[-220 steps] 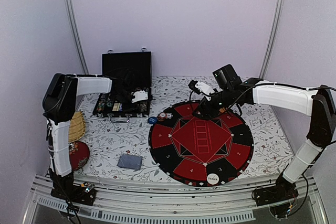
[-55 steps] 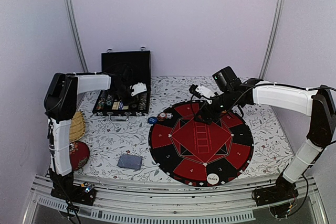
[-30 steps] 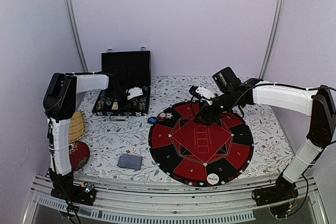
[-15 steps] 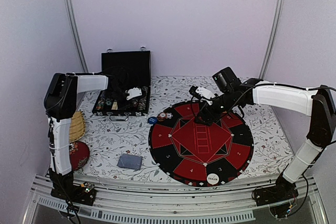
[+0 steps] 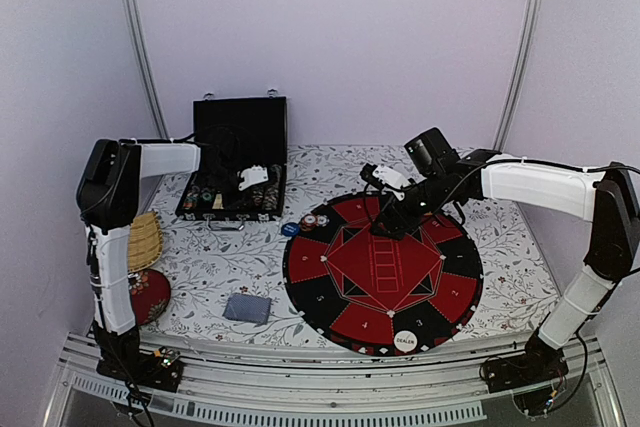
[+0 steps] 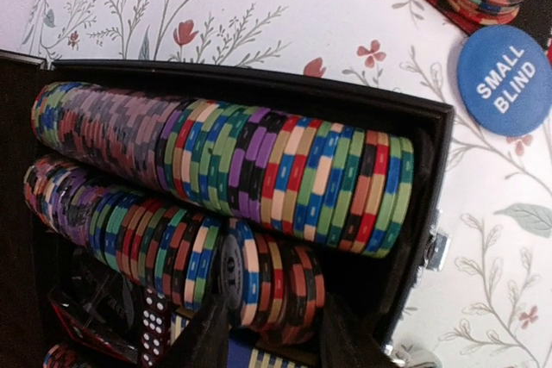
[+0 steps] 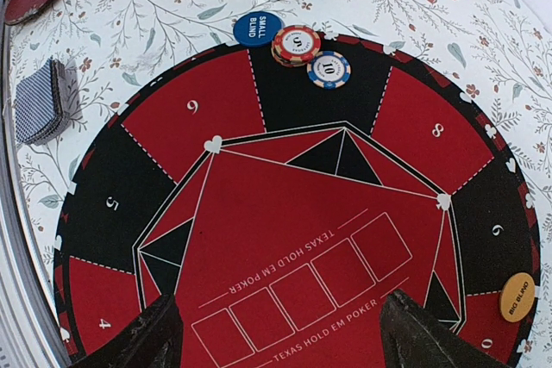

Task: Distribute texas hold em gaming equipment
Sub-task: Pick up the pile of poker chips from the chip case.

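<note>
Left jaws straddle poker chips (image 6: 272, 277) in case (image 6: 373, 275) — right jaws wide.

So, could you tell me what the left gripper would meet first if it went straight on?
Probably the lower row of striped round poker chips standing on edge in the open black chip case: the fingers of the left gripper flank that row's end. Exact depth is unclear.

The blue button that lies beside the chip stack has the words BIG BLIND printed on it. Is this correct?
Not quite. In the right wrist view, the blue button that lies beside the chip stack has the words SMALL BLIND printed on it. BIG BLIND is printed on the orange button.
</note>
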Motion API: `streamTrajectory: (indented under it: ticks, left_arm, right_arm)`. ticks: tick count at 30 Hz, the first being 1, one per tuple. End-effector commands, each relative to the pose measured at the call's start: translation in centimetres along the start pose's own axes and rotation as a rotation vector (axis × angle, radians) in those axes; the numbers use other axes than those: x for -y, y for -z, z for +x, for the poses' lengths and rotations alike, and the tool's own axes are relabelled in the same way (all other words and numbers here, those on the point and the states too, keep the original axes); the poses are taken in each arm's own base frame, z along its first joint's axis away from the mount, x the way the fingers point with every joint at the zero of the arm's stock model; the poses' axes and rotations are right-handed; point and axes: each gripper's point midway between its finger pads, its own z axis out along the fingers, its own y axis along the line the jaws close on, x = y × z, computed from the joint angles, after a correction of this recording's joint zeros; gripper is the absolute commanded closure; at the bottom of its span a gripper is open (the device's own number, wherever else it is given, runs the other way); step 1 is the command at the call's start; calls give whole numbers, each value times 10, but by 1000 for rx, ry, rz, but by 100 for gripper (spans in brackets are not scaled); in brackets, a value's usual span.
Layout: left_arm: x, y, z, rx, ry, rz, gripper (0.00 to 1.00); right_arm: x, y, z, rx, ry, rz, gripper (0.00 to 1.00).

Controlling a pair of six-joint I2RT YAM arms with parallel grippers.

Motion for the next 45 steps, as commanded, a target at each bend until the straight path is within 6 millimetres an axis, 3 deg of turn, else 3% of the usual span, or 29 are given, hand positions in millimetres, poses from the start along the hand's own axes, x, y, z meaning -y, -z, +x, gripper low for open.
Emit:
streamTrajectory:
  ticks: [1, 12, 19, 23, 25, 30, 33, 36, 40, 42, 45]
  left_arm:
    - [7, -12, 1, 19, -8, 48, 60]
    - [12, -39, 9, -32, -32, 78, 56]
    - [29, -41, 9, -42, -24, 141, 80]
    - [31, -37, 17, -91, -4, 153, 88]
    - [30, -31, 18, -108, 8, 152, 97]
    - [-3, -1, -6, -52, 67, 35, 100]
    - [-37, 32, -31, 47, 142, -92, 100]
    - [-55, 61, -47, 113, 229, -166, 100]
    - [-57, 92, -64, 190, 348, -176, 100]
    - [-59, 118, -76, 255, 424, -180, 100]
    - [-49, 148, -105, 409, 622, -88, 100]
  right_arm:
    - [-1, -3, 4, -8, -3, -13, 19]
    - [-3, -8, 7, -21, -9, -29, 19]
    - [-2, -10, 8, -27, -9, -30, 19]
    - [-2, -10, 9, -31, -12, -31, 19]
    - [-2, -10, 8, -30, -11, -31, 18]
    - [-1, -7, 4, -21, -9, -24, 18]
    - [1, -2, -3, -1, -11, -10, 18]
    - [2, 4, -9, 20, -13, 4, 18]
    - [2, 12, -16, 46, -15, 14, 18]
    - [4, 17, -20, 56, -18, 27, 18]
    - [8, 27, -27, 76, -31, 57, 18]
